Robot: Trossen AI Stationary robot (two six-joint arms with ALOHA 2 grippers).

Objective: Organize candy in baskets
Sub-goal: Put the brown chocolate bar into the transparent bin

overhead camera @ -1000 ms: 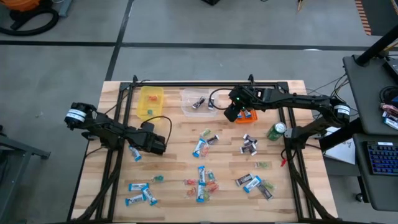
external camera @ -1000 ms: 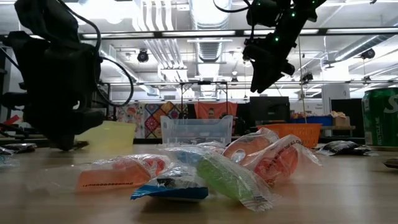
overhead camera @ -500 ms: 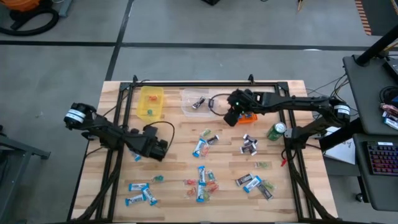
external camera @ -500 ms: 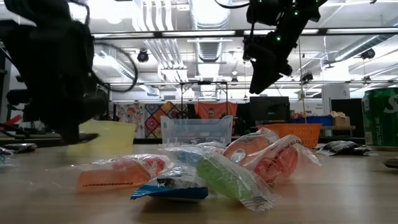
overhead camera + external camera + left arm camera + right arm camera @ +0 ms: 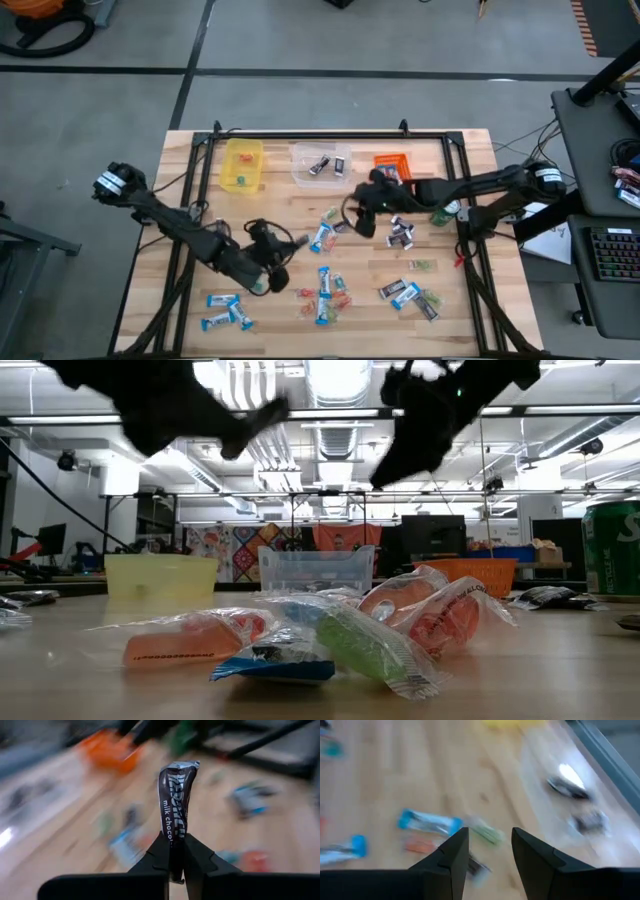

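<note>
My left gripper [image 5: 176, 857] is shut on a dark brown chocolate candy [image 5: 178, 795]. In the high view it hovers over the table's near left part [image 5: 289, 245]. My right gripper [image 5: 490, 845] is open with nothing between its fingers, and hangs over the table's middle [image 5: 362, 222] above loose candy. Blue-and-white bars [image 5: 322, 237], dark pieces [image 5: 401, 233] and small coloured sweets [image 5: 335, 297] lie flat on the wood. At the far edge stand the yellow basket [image 5: 242, 163], the clear basket [image 5: 320, 163] holding dark pieces, and the orange basket [image 5: 392, 163]. My left gripper pinches one end of the dark wrapper [image 5: 174, 839] between its two fingertips. The candy sticks straight out past the fingers, in line with them. It is lifted clear of the table.
A green can [image 5: 443, 211] stands at the right, near my right arm. A black frame rail [image 5: 330, 133] runs along the far edge behind the baskets. More blue bars [image 5: 225, 310] lie at the near left and wrapped sweets [image 5: 300, 635] close to the near edge.
My left gripper has risen from the table and swung toward the right and near edges, tipping from pointing down to nearly level. My right gripper has left the orange basket and come toward the near edge, over the candy in the middle.
</note>
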